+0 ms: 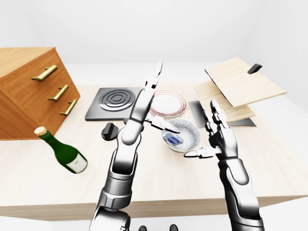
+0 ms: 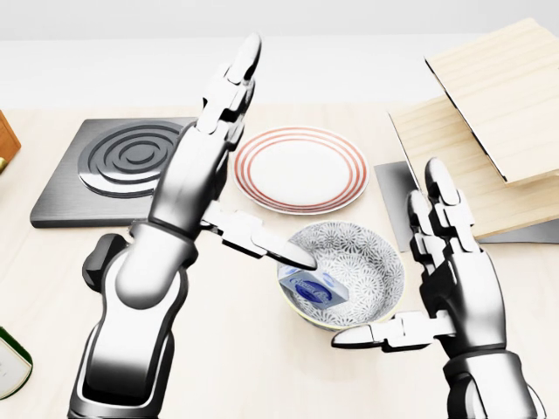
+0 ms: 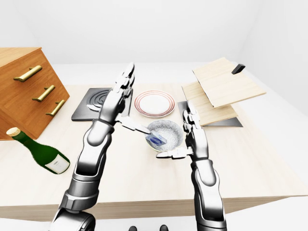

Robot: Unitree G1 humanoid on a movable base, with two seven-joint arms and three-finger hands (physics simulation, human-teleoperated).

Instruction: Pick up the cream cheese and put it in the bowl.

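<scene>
The cream cheese, a small blue and white box, lies tilted inside the patterned grey bowl in the middle of the head view. My left hand is open to the left of the bowl. Its fingers point up and its thumb reaches over the bowl's left rim, just above the box. My right hand is open to the right of the bowl. Its fingers point up and its thumb points left, below the rim. Neither hand holds anything.
A red-ringed white plate lies above the bowl, with a dark burner plate to its left and a black knob nearby. A green wine bottle and a wooden drawer cabinet are at the left. Stacked wooden boards are at the right.
</scene>
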